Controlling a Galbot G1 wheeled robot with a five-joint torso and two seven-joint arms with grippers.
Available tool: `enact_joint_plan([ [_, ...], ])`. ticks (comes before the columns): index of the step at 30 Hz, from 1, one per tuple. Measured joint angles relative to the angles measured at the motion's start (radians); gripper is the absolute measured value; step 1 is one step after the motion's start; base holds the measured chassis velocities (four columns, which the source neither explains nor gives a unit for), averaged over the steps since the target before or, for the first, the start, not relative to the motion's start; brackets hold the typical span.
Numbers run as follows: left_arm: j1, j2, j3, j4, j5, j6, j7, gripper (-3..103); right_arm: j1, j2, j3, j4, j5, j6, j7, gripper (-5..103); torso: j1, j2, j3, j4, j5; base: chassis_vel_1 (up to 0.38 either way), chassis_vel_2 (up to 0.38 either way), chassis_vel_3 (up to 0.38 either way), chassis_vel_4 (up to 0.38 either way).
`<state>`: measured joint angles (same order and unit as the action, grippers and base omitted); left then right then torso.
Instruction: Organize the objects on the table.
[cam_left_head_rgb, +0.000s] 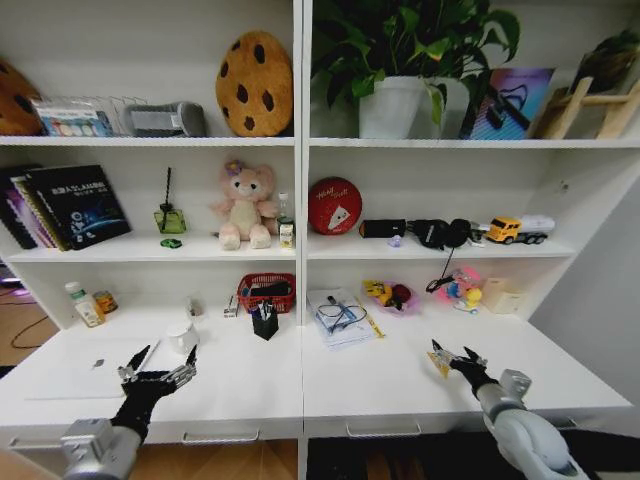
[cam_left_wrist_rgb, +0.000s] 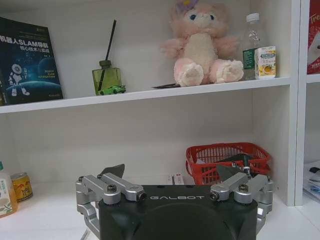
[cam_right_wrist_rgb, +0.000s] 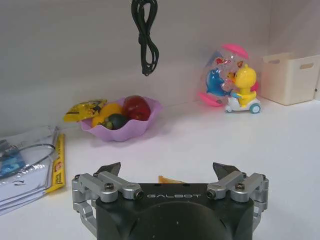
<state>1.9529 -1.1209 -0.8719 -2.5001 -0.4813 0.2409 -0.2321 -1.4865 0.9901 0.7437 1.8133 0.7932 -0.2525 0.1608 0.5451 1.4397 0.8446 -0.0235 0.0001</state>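
The white table (cam_left_head_rgb: 380, 385) runs under a shelf unit. A slim silver laptop (cam_left_head_rgb: 85, 372) lies closed at its left end, with a dark pen (cam_left_head_rgb: 141, 358) by its right edge. My left gripper (cam_left_head_rgb: 158, 374) hovers open just right of the laptop, holding nothing; the left wrist view shows the left gripper (cam_left_wrist_rgb: 170, 171) facing the shelves. My right gripper (cam_left_head_rgb: 457, 355) is open low over the table's right part. A small flat yellow triangular piece (cam_right_wrist_rgb: 170, 179) lies on the table between its spread fingers. A tiny green toy car sits on the shelf.
A white cup (cam_left_head_rgb: 182, 337), a black pen holder (cam_left_head_rgb: 265, 322) and a red basket (cam_left_wrist_rgb: 227, 160) stand at the back centre. Papers with glasses (cam_left_head_rgb: 340, 318), a purple bowl (cam_right_wrist_rgb: 120, 122), a duck toy (cam_right_wrist_rgb: 240, 87) and a white box (cam_right_wrist_rgb: 292, 77) line the back right.
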Motion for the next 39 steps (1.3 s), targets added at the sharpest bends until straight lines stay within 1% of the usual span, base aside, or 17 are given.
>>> enact_joint_plan([
  [9, 0.0, 0.0, 0.0, 0.0, 0.0, 0.0, 0.0, 100, 0.026, -0.007, -0.05, -0.101, -0.052, 0.012, -0.015, 102, 0.0, 0.0, 0.0, -0.0001, -0.0003, 0.0, 0.0, 0.0, 0.0],
  [10, 0.0, 0.0, 0.0, 0.0, 0.0, 0.0, 0.0, 100, 0.036, -0.007, -0.059, -0.118, -0.058, 0.016, -0.02, 98, 0.0, 0.0, 0.0, 0.0, -0.0002, 0.0, 0.0, 0.0, 0.0],
  [11, 0.0, 0.0, 0.0, 0.0, 0.0, 0.0, 0.0, 100, 0.036, -0.007, -0.059, -0.118, -0.058, 0.016, -0.02, 98, 0.0, 0.0, 0.0, 0.0, -0.0002, 0.0, 0.0, 0.0, 0.0],
  [14, 0.0, 0.0, 0.0, 0.0, 0.0, 0.0, 0.0, 100, 0.065, -0.007, -0.078, -0.163, -0.093, 0.036, -0.038, 83, 0.0, 0.0, 0.0, 0.0, -0.0002, 0.0, 0.0, 0.0, 0.0],
  [15, 0.0, 0.0, 0.0, 0.0, 0.0, 0.0, 0.0, 100, 0.065, -0.007, -0.078, -0.163, -0.093, 0.036, -0.038, 83, 0.0, 0.0, 0.0, 0.0, -0.0002, 0.0, 0.0, 0.0, 0.0],
  [18, 0.0, 0.0, 0.0, 0.0, 0.0, 0.0, 0.0, 100, 0.078, -0.007, -0.087, -0.17, -0.1, 0.04, -0.045, 66, 0.0, 0.0, 0.0, 0.0001, -0.0002, 0.0, 0.0, 0.0, 0.0],
  [19, 0.0, 0.0, 0.0, 0.0, 0.0, 0.0, 0.0, 100, 0.078, -0.007, -0.087, -0.17, -0.1, 0.04, -0.045, 66, 0.0, 0.0, 0.0, 0.0001, -0.0002, 0.0, 0.0, 0.0, 0.0],
  [22, 0.0, 0.0, 0.0, 0.0, 0.0, 0.0, 0.0, 100, 0.081, -0.006, -0.091, -0.167, -0.102, 0.042, -0.049, 50, 0.0, 0.0, 0.0, 0.0, -0.0002, 0.0, 0.0, 0.0, 0.0],
  [23, 0.0, 0.0, 0.0, 0.0, 0.0, 0.0, 0.0, 100, 0.081, -0.006, -0.091, -0.167, -0.102, 0.042, -0.049, 50, 0.0, 0.0, 0.0, 0.0, -0.0002, 0.0, 0.0, 0.0, 0.0],
  [24, 0.0, 0.0, 0.0, 0.0, 0.0, 0.0, 0.0, 100, 0.081, -0.006, -0.091, -0.167, -0.104, 0.044, -0.051, 44, 0.0, 0.0, 0.0, 0.0, -0.0002, 0.0, 0.0, 0.0, 0.0],
  [26, 0.0, 0.0, 0.0, 0.0, 0.0, 0.0, 0.0, 100, 0.082, -0.006, -0.091, -0.167, -0.104, 0.045, -0.052, 44, 0.0, 0.0, 0.0, 0.0, -0.0002, 0.0, 0.0, 0.0, 0.0],
  [27, 0.0, 0.0, 0.0, 0.0, 0.0, 0.0, 0.0, 100, 0.082, -0.007, -0.091, -0.166, -0.104, 0.047, -0.054, 33, 0.0, 0.0, 0.0, 0.0, -0.0002, 0.0, 0.0, 0.0, 0.0],
  [28, 0.0, 0.0, 0.0, 0.0, 0.0, 0.0, 0.0, 100, 0.082, -0.007, -0.091, -0.165, -0.104, 0.048, -0.055, 33, 0.0, 0.0, 0.0, 0.0, -0.0002, 0.0, 0.0, 0.0, 0.0],
  [33, 0.0, 0.0, 0.0, 0.0, 0.0, 0.0, 0.0, 100, 0.08, -0.01, -0.085, -0.148, -0.104, 0.053, -0.058, 13, 0.0, 0.0, 0.0, 0.0, -0.0001, 0.0, 0.0, 0.0, 0.0],
  [34, 0.0, 0.0, 0.0, 0.0, 0.0, 0.0, 0.0, 100, 0.08, -0.01, -0.085, -0.148, -0.104, 0.053, -0.058, 13, 0.0, 0.0, 0.0, 0.0, -0.0001, 0.0, 0.0, 0.0, 0.0],
  [36, 0.0, 0.0, 0.0, 0.0, 0.0, 0.0, 0.0, 100, 0.081, -0.011, -0.076, -0.123, -0.103, 0.053, -0.058, 4, 0.0, 0.0, 0.0, 0.0, -0.0001, 0.0, 0.0, 0.0, 0.0],
  [39, 0.0, 0.0, 0.0, 0.0, 0.0, 0.0, 0.0, 100, 0.094, -0.018, -0.068, -0.08, -0.102, 0.052, -0.059, 3, 0.0, 0.0, 0.0, -0.0001, -0.0002, 0.0, 0.0, 0.0, 0.0],
])
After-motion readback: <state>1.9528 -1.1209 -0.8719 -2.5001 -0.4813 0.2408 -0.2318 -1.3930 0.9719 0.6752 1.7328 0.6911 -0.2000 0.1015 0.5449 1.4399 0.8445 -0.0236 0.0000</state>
